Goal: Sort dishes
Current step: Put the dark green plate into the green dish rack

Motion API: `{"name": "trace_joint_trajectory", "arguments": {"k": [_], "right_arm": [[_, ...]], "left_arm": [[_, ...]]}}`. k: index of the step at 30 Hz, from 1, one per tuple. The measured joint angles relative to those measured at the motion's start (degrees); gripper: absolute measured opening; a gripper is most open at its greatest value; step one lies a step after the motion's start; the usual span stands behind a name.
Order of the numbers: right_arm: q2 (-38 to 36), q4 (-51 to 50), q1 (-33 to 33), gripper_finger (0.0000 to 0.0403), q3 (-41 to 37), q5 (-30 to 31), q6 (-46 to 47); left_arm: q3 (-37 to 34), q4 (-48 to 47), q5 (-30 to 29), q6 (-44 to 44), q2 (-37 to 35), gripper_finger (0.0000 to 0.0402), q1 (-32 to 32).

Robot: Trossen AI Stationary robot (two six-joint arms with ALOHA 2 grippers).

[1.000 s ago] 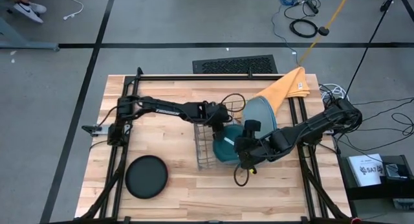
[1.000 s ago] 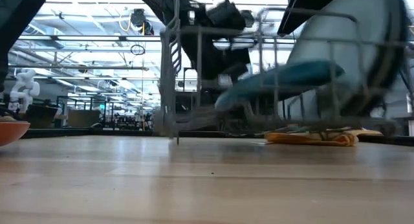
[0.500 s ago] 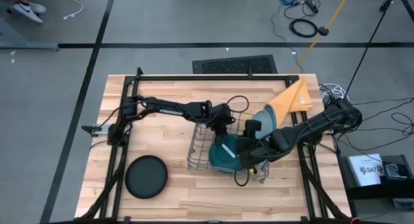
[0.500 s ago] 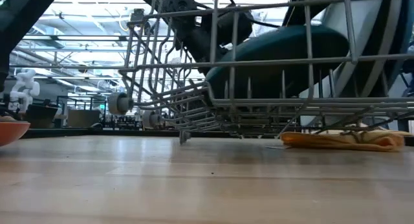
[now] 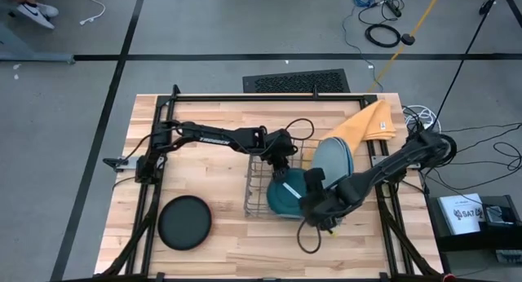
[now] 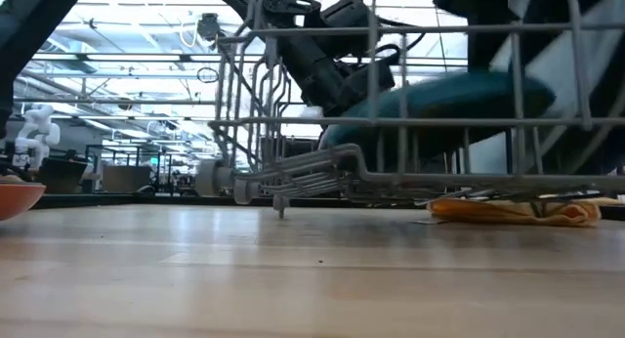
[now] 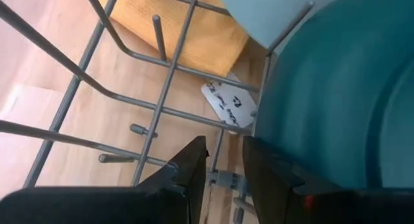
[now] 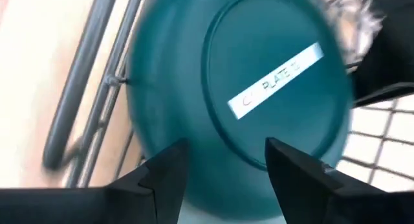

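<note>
Two arms are meeting over the wooden table [image 5: 212, 233] you are working at, both reaching into the wire dish rack [image 5: 259, 192] near its middle. Leaning upright at the rack's far-right side, you are seeing two large plates, a grey one [image 5: 329, 161] in front and a pale blue one [image 5: 349, 156] showing as an edge behind it, with the yellow-orange cloth [image 5: 367, 123] lying just beyond them. On the near-left part of the table, well apart from the rack, the black plate [image 5: 184, 222] is lying flat. The dark teal plate [image 5: 287, 196] is sitting tilted around the middle of the rack's near part, its underside with a white label facing the right wrist camera [image 8: 259, 101]. Your right gripper [image 5: 312, 202] is hovering right at that plate with its fingers [image 8: 162, 175] standing apart on either side of the rim; contact is probably not made, though the blurred view is not settling it. Your left gripper [image 5: 280, 161] is reaching into the rack from the far side, its fingers [image 7: 187, 169] standing slightly apart around a rack wire, beside the teal plate's edge, holding nothing you can make out. At the low view's left edge, an orange-red rim [image 6: 18, 196] is peeking in.
</note>
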Motion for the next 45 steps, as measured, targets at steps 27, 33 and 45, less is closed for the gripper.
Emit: {"name": "trace_joint_trajectory", "arguments": {"k": [27, 33, 45], "right_arm": [[7.8, 0.1, 1.2, 0.0150, -0.2, 19.5, -1.1], [7.8, 0.7, 1.5, 0.0146, -0.2, 28.3, 3.6], [7.8, -0.8, 2.6, 0.0146, -0.2, 33.2, 9.9]], "left_arm": [[-0.1, -1.5, -0.5, -1.9, -0.1, 0.0106, -1.2], [-0.1, -0.7, 1.4, -3.9, 0.0, 0.0106, -1.1], [2.5, -0.7, 3.6, -4.9, -1.0, 0.0106, -0.9]]}}
